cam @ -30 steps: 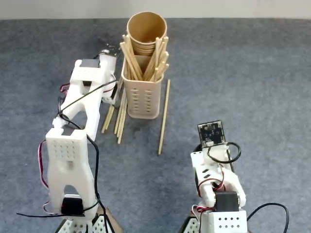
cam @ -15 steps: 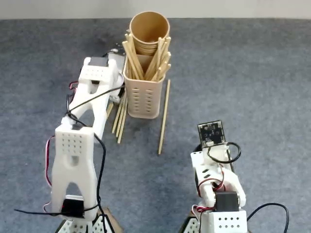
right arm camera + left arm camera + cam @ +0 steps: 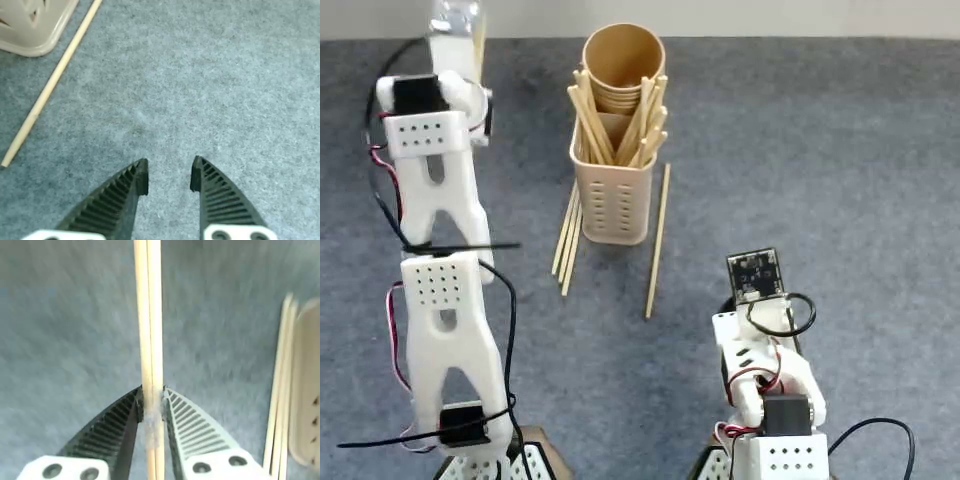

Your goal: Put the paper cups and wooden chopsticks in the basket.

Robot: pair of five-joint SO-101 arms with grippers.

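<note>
Along the left side of the grey carpet (image 3: 860, 150), the left arm (image 3: 432, 190) is standing stretched out far, its wrist sitting right at the pale strip (image 3: 740, 18) that borders the far edge. The left gripper (image 3: 151, 392) is clamping a pair of wooden chopsticks (image 3: 149, 315) between closed jaws. The sticks are lying side by side and running straight out past the fingertips.

Right of that arm, a band of bare carpet is separating it from a bundle of loose chopsticks (image 3: 567, 240). These are lying flat on the carpet, hugging the left wall of the basket (image 3: 610, 200) and poking out beyond its near edge.

The basket is standing upright at far centre. More chopsticks (image 3: 592, 125) are leaning inside it, tips fanning above the rim. Stacked paper cups (image 3: 623, 60) are sitting at its far end, mouth up.

Just beside the basket's right wall, a single chopstick (image 3: 658, 240) is lying on the carpet, running near to far, its near tip well past the basket.

Right of that stick, the carpet is lying bare all the way to the right edge.

At near right, the right arm (image 3: 765, 390) is sitting folded back. The right gripper (image 3: 169, 175) is hanging over bare carpet with jaws parted and nothing between them. The single chopstick and the basket's corner are lying off to its far left.
</note>
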